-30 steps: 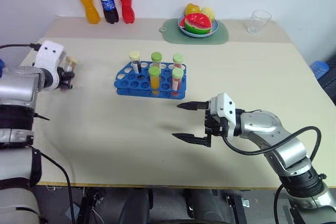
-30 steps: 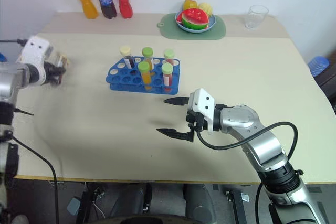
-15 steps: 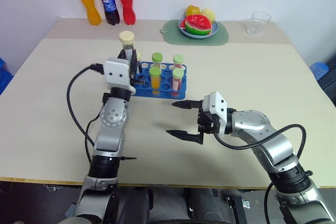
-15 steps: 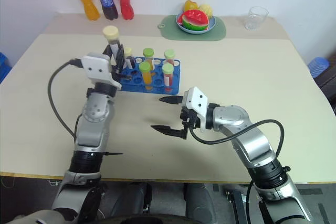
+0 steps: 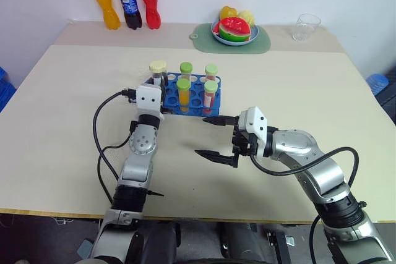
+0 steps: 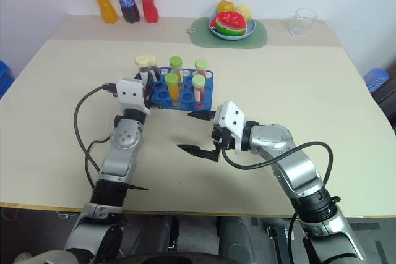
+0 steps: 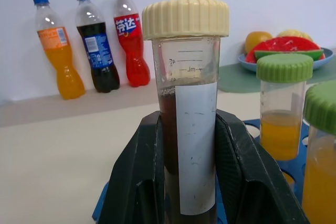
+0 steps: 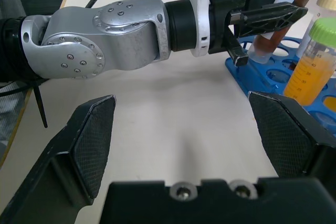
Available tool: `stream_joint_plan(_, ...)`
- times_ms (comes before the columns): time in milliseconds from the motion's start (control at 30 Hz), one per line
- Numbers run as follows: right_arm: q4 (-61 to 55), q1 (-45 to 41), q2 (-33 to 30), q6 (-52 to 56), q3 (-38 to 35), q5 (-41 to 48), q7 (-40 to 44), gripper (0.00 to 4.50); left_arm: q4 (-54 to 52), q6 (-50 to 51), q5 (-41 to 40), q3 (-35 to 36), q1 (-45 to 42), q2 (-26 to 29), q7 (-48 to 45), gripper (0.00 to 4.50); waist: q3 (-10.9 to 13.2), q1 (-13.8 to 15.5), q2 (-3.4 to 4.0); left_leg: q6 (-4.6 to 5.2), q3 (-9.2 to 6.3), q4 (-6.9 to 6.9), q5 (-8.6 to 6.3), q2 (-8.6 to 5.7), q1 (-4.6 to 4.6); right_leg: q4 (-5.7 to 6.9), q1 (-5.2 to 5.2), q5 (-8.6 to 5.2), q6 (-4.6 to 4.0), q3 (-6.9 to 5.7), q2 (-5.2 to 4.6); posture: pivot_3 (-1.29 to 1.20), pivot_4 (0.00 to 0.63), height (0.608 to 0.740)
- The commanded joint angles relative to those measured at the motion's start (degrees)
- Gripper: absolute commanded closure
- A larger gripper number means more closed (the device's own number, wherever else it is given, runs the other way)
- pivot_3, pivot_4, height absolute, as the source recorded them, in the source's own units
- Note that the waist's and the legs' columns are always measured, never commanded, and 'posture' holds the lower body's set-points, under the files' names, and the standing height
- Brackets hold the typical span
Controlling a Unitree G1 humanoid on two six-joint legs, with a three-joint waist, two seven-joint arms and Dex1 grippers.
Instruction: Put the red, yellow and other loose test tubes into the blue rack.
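We find the left gripper (image 7: 184, 182) clamped on the brown tube (image 7: 186, 129) over the blue rack (image 5: 185, 104), the right gripper (image 5: 211, 136) idle and agape; misalignment risks striking racked tubes.

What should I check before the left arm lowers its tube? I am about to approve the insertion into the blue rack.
1. Left claw shut on the brown tube with the cream cap: ok.
2. Tube upright in the grip: ok.
3. Tube over the blue rack's left end: ok.
4. Tube bottom lined up with a free hole: cannot tell, fingers hide it.
5. Right claw open, holding nothing, apart from the rack: ok.
6. Four green-capped tubes already standing in the rack: ok.
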Motion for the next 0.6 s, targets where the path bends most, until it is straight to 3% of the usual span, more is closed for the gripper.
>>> stream_joint_plan(33,-0.63,-0.29,0.4,-1.16,-1.0,0.24,0.04,0.0,-0.44,-0.32,-1.7,0.74,0.44,-1.03,-0.19,3.77,0.0,0.0,0.0,0.0,0.0,0.0,0.0,0.0,0.0,0.0,0.0,0.0,0.0,0.0,0.0,0.0,0.15,0.734)
stream_joint_plan(567,-1.54,0.03,0.26,-0.67,-1.04,0.54,-0.1,0.0,10.05,-10.51,-2.92,1.97,-2.27,-1.45,-0.54,3.77,0.0,0.28,0.0,-0.01,-0.01,-0.01,0.0,0.0,0.04,-0.01,0.06,0.0,0.0,0.0,0.0,0.0,0.15,0.734)
stream_joint_plan(600,-1.66,0.09,0.26,-0.59,-1.05,0.57,-0.17,0.0,10.01,-10.81,-3.52,2.13,-2.01,-1.64,-0.81,3.27,0.0,0.26,0.0,-0.01,-0.01,-0.01,0.0,0.0,0.04,-0.01,0.05,0.0,0.0,0.0,0.01,0.0,0.15,0.734)
